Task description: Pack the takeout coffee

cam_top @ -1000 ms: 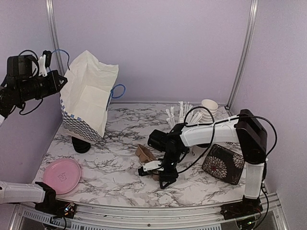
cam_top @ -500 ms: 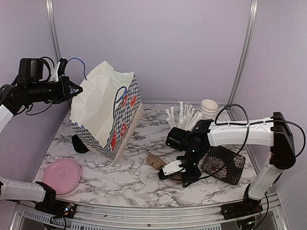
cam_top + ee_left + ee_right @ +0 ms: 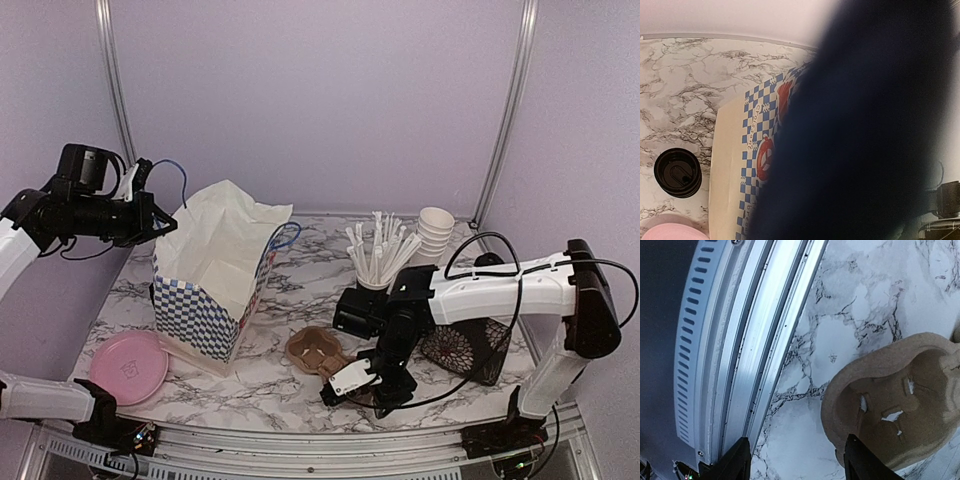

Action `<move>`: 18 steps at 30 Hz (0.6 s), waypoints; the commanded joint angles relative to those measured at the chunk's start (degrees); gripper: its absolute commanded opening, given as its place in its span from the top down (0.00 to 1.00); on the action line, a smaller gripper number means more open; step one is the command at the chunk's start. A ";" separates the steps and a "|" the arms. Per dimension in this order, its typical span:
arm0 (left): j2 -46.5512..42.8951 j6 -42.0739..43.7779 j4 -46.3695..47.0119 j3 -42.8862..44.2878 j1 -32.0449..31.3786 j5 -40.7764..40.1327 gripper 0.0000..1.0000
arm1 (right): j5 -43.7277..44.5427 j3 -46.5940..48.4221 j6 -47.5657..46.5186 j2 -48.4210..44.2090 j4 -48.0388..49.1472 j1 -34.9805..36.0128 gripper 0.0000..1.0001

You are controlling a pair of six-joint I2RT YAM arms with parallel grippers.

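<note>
The brown moulded-pulp cup carrier (image 3: pixel 318 350) lies on the marble table, in front of centre. In the right wrist view it (image 3: pixel 890 405) lies under my right finger. My right gripper (image 3: pixel 355 395) (image 3: pixel 800 462) is open just above the table beside the carrier's near side, holding nothing. My left gripper (image 3: pixel 163 224) is shut on the top edge of the blue-checked paper bag (image 3: pixel 215 290), which stands upright with its mouth open upward. The bag also shows in the left wrist view (image 3: pixel 757 150), half hidden by a dark blur. No lidded coffee cups are in view.
A black cup of white straws (image 3: pixel 375 262) and a stack of lidless paper cups (image 3: pixel 437 225) stand at the back right. A floral pouch (image 3: pixel 470 345) lies right. A pink plate (image 3: pixel 128 365) sits front left. Black cup lids sit beside the bag. The metal rail (image 3: pixel 740 340) edges the table.
My left gripper has swung the bag down and right, from tilted to standing upright. My right gripper moved toward the near edge, and the carrier shifted with it toward the front.
</note>
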 commanded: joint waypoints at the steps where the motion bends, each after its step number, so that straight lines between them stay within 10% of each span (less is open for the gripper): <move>1: 1.40 1.14 -1.02 -0.61 0.23 3.28 1.00 | -1.95 2.69 1.08 -1.47 -0.76 -0.88 0.38; 11: 3.43 1.91 -1.35 -0.26 0.20 5.08 1.00 | -0.97 8.11 7.11 2.91 2.14 -9.31 0.55; 18: 4.34 3.34 -1.87 0.90 0.20 2.02 0.81 | -2.22 3.61 5.18 3.80 3.75 -8.91 0.77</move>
